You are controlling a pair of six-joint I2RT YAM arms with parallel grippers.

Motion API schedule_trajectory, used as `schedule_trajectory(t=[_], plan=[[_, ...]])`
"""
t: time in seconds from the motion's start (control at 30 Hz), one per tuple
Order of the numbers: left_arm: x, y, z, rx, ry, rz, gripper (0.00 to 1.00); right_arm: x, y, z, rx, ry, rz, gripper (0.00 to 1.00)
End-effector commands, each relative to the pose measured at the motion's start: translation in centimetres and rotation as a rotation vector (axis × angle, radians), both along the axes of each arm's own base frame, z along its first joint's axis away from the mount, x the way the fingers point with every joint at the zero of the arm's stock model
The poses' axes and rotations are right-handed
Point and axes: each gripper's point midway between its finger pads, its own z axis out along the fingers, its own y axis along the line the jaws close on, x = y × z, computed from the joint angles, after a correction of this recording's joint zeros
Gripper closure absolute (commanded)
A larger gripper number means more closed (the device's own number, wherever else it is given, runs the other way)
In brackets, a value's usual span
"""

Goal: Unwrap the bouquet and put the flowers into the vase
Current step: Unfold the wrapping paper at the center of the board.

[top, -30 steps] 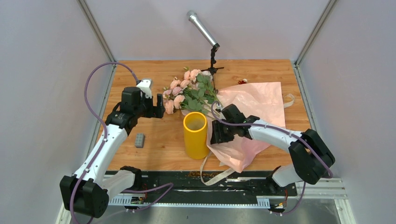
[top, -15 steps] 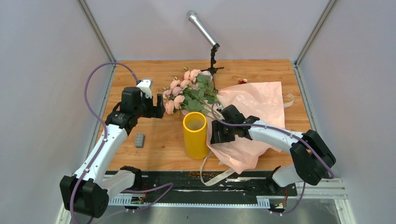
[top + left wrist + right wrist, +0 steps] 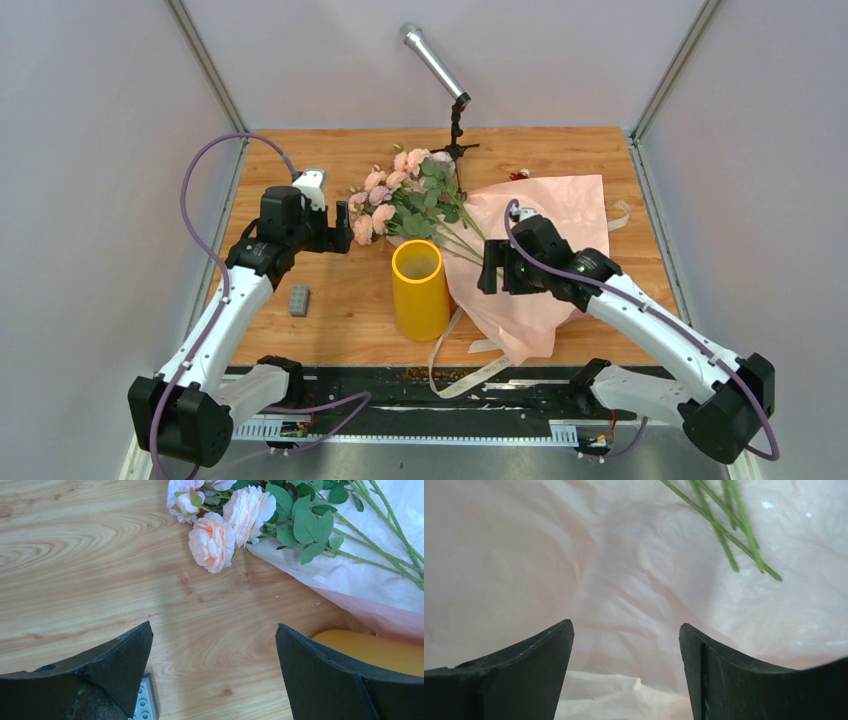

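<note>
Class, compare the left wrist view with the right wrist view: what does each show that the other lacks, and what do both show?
Only the left wrist view shows the rose heads, leaves, bare table, a grey block, the vase and the open left gripper. Only the right wrist view shows the stem ends and the open right gripper. Both show pink paper and green stems.

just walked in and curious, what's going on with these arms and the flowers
The pink wrapping paper lies spread open on the table, the flowers lying loose on it. The yellow vase stands upright beside them, no flowers in it yet. The right gripper hovers open over the paper near the stems, the left gripper open by the blooms; neither holds anything.
</note>
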Motion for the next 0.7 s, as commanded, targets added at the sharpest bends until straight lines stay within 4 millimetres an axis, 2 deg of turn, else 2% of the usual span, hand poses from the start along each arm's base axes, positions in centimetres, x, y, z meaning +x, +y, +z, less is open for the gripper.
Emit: schedule_trajectory(t=[0.0,0.1,0.33,0.43,0.5,0.67], plan=[[0.3,0.1,0.8,0.004,-0.036,-0.009,0.00,-2.2,-5.4,-2.5,-0.116,0.101,-0.184,0.18],[0.2,0.0,1.0,0.001,-0.042,-0.011,0.00,-3.3,-7.5,-3.6,-0.120,0.152,-0.278,0.12],[0.1,-0.2,1.3,-0.013,-0.051,-0.021,0.00,-5.2,-9.8,-5.7,-0.058,0.279,-0.460,0.05],[0.0,-0.3,1.5,-0.018,-0.056,-0.024,0.00,-6.6,-11.0,-7.1,-0.093,0.351,-0.533,0.05],[-0.1,-0.3,1.6,-0.022,-0.058,-0.027,0.00,-7.3,-12.2,-7.8,-0.139,0.378,-0.597,0.00],[-0.1,-0.6,1.6,-0.030,-0.052,-0.035,0.00,-8.0,-13.9,-9.1,-0.173,0.414,-0.719,0.00]])
